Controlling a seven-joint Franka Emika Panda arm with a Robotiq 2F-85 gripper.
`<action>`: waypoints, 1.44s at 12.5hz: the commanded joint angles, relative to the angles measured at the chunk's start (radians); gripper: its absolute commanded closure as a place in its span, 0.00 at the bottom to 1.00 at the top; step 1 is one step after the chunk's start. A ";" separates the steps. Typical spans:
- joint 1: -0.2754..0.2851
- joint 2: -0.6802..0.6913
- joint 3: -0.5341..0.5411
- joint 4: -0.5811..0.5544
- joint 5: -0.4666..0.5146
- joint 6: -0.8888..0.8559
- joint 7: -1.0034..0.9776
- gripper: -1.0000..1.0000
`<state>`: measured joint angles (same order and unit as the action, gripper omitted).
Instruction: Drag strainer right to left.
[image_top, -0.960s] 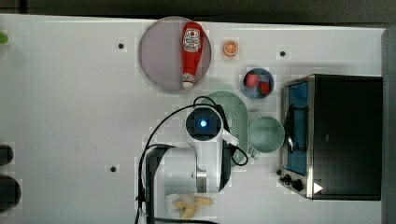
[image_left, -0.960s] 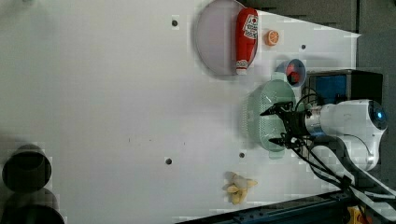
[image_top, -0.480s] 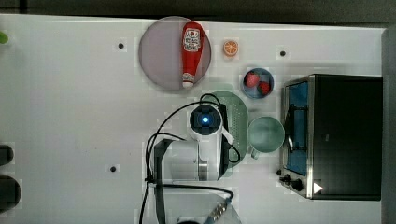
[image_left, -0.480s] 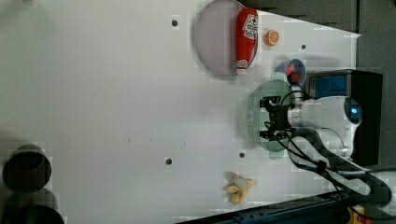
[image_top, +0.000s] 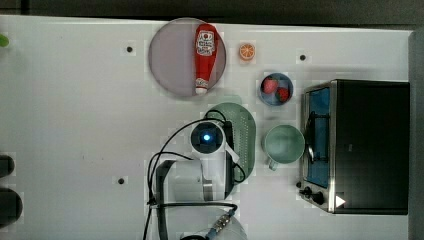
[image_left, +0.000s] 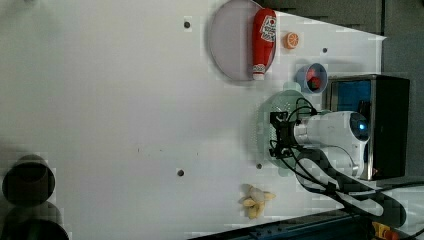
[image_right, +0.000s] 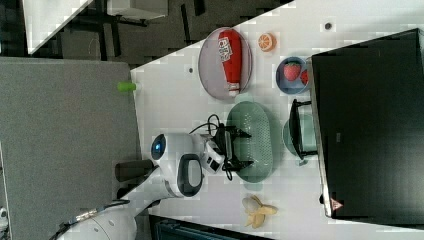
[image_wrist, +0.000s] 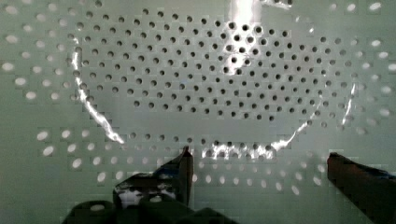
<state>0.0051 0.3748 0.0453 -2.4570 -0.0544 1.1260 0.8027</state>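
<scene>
The strainer (image_top: 244, 135) sits on the white counter (image_top: 75, 110) toward the top view's right, just beside the pale green mug (image_top: 283, 144), which stands between it and the black toaster oven (image_top: 367, 145) at the top view's right edge. The arm's wrist hangs right over the strainer's bowl, and the gripper (image_wrist: 259, 161) is down inside it; in the wrist view the two dark fingertips (image_wrist: 184, 165) stand apart over the perforated floor with nothing between them, so the jaws are spread wide and hold nothing. In the right view the gripper (image_right: 235, 148) reaches into the strainer (image_right: 257, 142) from the right view's left. Beyond the strainer, toward the top view's upper edge, a red ketchup bottle (image_top: 205, 52) lies across a round grey plate (image_top: 167, 60); its white label carries printing, but I cannot read it. A small orange slice (image_top: 246, 51) lies to the plate's right in the top view, and a blue bowl (image_top: 275, 89) with strawberries sits near the oven. A peeled banana (image_left: 256, 200) lies on the counter below the strainer in the left view.
</scene>
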 joint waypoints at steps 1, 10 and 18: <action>0.071 -0.021 0.023 0.019 0.011 -0.002 0.069 0.00; 0.224 0.034 0.096 0.098 0.137 -0.011 0.233 0.00; 0.365 0.108 0.103 0.244 0.228 -0.052 0.304 0.00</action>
<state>0.3462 0.4885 0.1395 -2.2383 0.1812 1.0879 1.0273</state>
